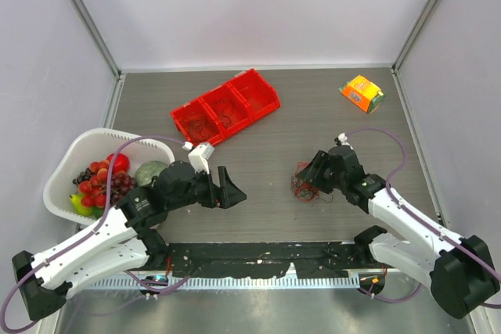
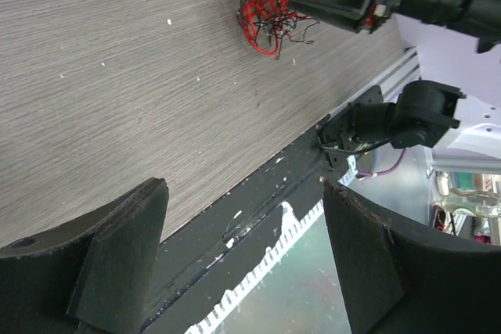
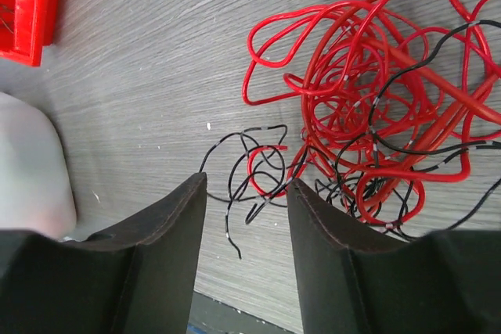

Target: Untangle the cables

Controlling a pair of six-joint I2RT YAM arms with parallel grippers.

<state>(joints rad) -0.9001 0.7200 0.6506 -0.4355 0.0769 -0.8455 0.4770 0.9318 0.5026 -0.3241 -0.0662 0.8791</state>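
Observation:
The cables [image 1: 302, 191] are one clump of thin red and black wires lying on the table right of centre. In the right wrist view the clump [image 3: 376, 107] fills the upper right, and a few black strands and a small red loop trail out between my fingertips. My right gripper [image 1: 313, 176] [image 3: 244, 187] is half open at the clump's edge, its fingers [image 3: 164, 232] over the table and closing on a few strands. My left gripper [image 1: 222, 192] [image 2: 243, 232] is open and empty, well to the left of the cables [image 2: 266, 1], above the table's near edge.
A red three-compartment bin [image 1: 225, 107] [image 3: 23, 5] sits at the back centre-left. A white basket [image 1: 74, 154] of fruit stands at the left. An orange box [image 1: 362, 93] lies at the back right. The black rail [image 2: 258, 193] runs along the near edge.

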